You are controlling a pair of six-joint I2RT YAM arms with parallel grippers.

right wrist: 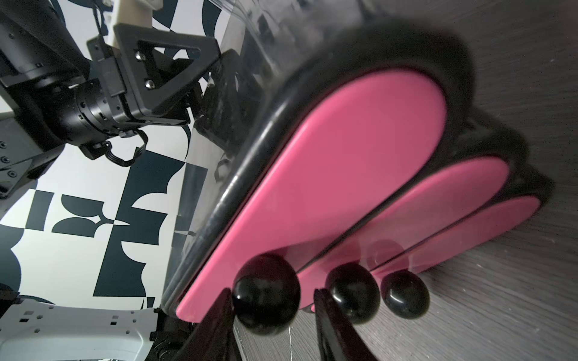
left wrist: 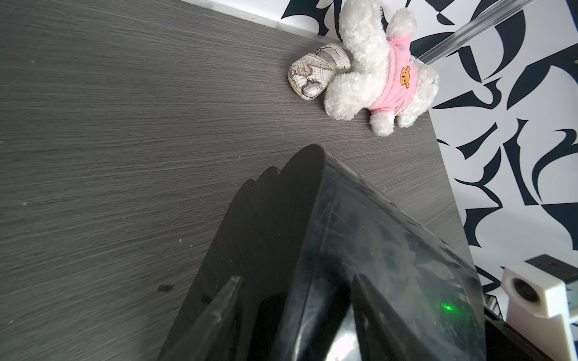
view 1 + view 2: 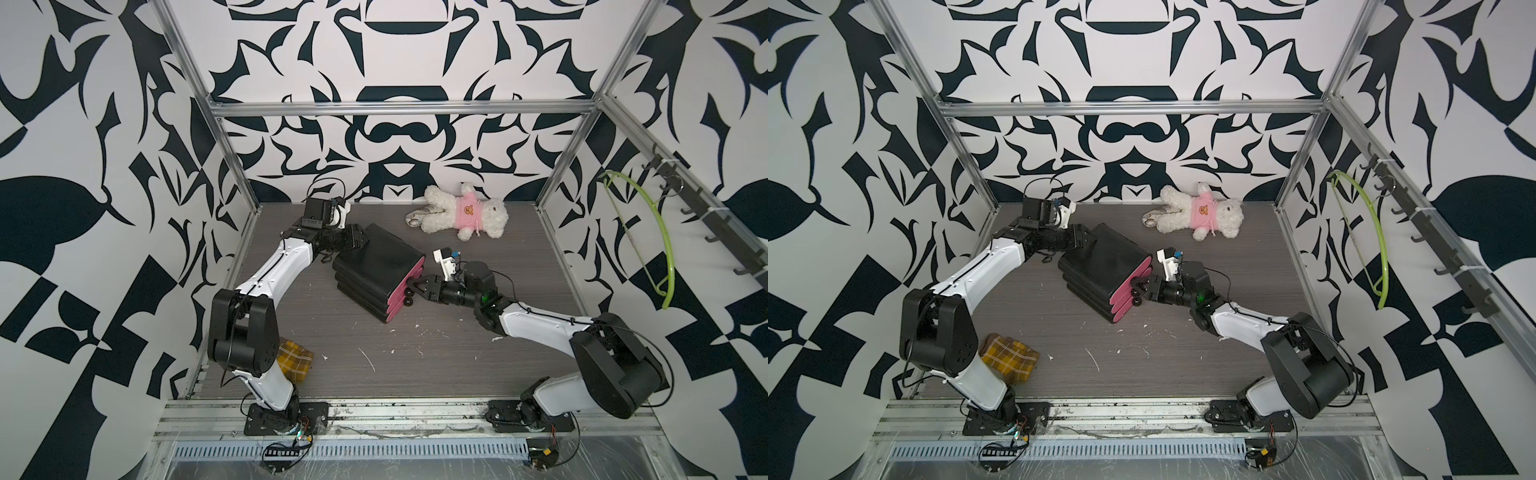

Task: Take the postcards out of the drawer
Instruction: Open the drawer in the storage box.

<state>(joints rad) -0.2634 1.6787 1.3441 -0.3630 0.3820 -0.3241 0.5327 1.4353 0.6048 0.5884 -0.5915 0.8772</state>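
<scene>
Drawer unit: black drawer unit (image 3: 374, 266) mid-table, all three pink fronts flush and facing the near right. Nothing is open!
Right gripper: right gripper (image 1: 272, 293) is at the top knob (image 1: 266, 300), a finger on either side. One finger looks to be against it and a sliver of gap shows at the other, so jaws apart and no clamp.
Left gripper: left gripper (image 2: 297, 278) is at the unit's far-left end, fingers straddling its back edge. I cannot tell whether they squeeze it.
Risk, knob: that knob is round and glossy, so a shallow pinch could pop off on the pull.
Risk, neighbour: one finger sits between the top knob and the middle knob (image 1: 352, 293), and a skewed close could snag the wrong one.
Risk, unit: if the back brace is loose, I'd expect the whole unit to slide across the table (image 3: 457, 353) rather than the drawer coming out.
Postcards: not visible anywhere. Presumably they are inside a closed drawer, which one unknown, behind the fronts the right gripper faces.
</scene>
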